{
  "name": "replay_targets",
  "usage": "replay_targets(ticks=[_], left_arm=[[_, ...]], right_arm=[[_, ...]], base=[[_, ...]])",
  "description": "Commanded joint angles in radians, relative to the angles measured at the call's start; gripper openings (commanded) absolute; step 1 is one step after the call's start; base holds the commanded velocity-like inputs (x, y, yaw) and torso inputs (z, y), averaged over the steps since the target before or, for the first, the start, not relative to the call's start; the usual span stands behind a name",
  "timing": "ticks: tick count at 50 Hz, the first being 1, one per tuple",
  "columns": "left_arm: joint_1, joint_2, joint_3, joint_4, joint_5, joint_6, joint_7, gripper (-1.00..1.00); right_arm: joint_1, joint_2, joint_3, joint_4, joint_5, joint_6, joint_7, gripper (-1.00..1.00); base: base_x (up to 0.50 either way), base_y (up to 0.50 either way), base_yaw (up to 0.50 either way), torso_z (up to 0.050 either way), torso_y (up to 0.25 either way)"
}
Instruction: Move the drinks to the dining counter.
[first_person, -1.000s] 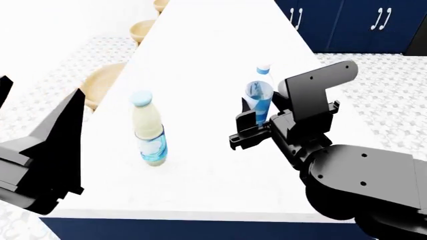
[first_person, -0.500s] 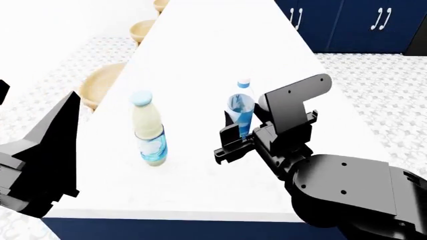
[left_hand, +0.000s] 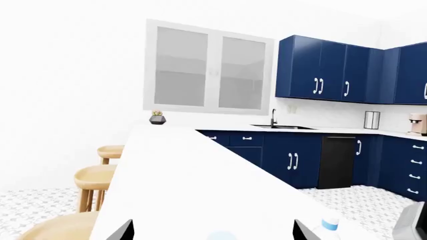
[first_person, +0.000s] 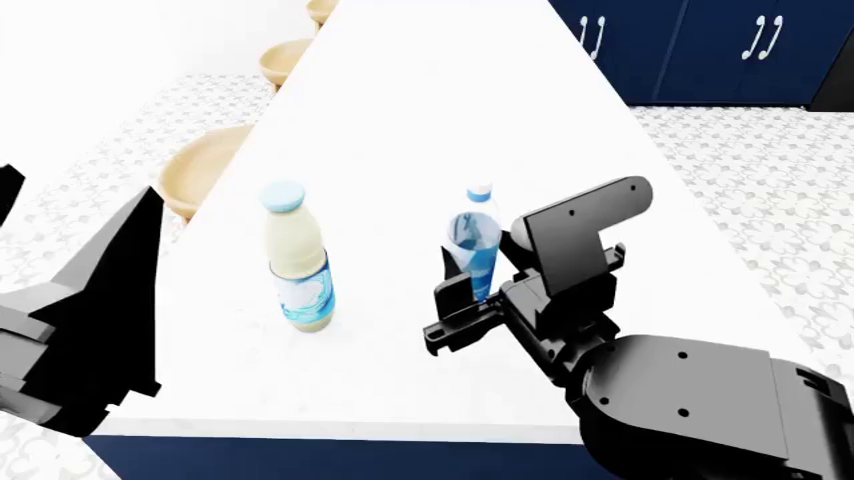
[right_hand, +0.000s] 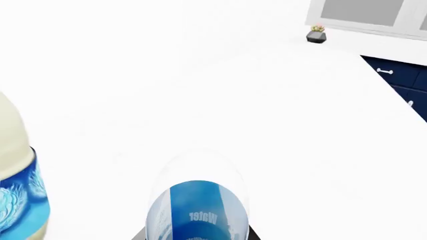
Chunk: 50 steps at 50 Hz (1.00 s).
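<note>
In your left wrist view the dining counter (left_hand: 180, 170) stretches away toward a small potted plant (left_hand: 157, 117) at its far end, with tan stools (left_hand: 97, 176) lined along one long edge. Only two dark tips of your left gripper (left_hand: 210, 231) show at the frame's edge, spread wide apart with nothing between them.

From the head view, the cream bottle (first_person: 296, 256) stands upright on the counter near the near edge, toward the stool side. The water bottle (first_person: 473, 243) stands upright beside it, well apart, gripped low down by your right gripper (first_person: 461, 298).

In your right wrist view the water bottle (right_hand: 195, 210) fills the near frame, clamped between the fingers, with the cream bottle (right_hand: 19, 187) off to one side on the white counter top.
</note>
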Motion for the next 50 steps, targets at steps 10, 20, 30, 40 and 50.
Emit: replay_targets(ticks=[10, 20, 30, 40, 50], left_arm=[[0.004, 0.017, -0.001, -0.001, 0.007, -0.013, 0.005, 1.00], [0.009, 0.022, -0.010, 0.000, 0.006, -0.019, 0.006, 1.00], [0.015, 0.031, -0.018, -0.002, 0.010, -0.028, 0.012, 1.00], [0.017, 0.036, -0.021, -0.003, 0.011, -0.033, 0.014, 1.00], [0.014, 0.041, -0.016, -0.002, 0.013, -0.035, 0.013, 1.00]], right_arm=[[-0.011, 0.004, 0.016, 0.013, -0.033, -0.006, -0.021, -1.00], [-0.023, 0.008, 0.016, 0.021, -0.035, -0.013, -0.028, -1.00], [-0.026, 0.007, 0.014, 0.026, -0.032, -0.011, -0.031, -1.00], [-0.025, 0.005, 0.007, 0.028, -0.028, 0.003, -0.028, -1.00], [-0.026, 0.012, 0.011, 0.019, -0.016, 0.004, -0.028, 1.00]], base=[[0.00, 0.00, 0.00, 0.000, 0.001], [0.00, 0.00, 0.00, 0.001, 0.001], [0.00, 0.00, 0.00, 0.000, 0.000], [0.00, 0.00, 0.00, 0.000, 0.001], [0.00, 0.00, 0.00, 0.000, 0.000]])
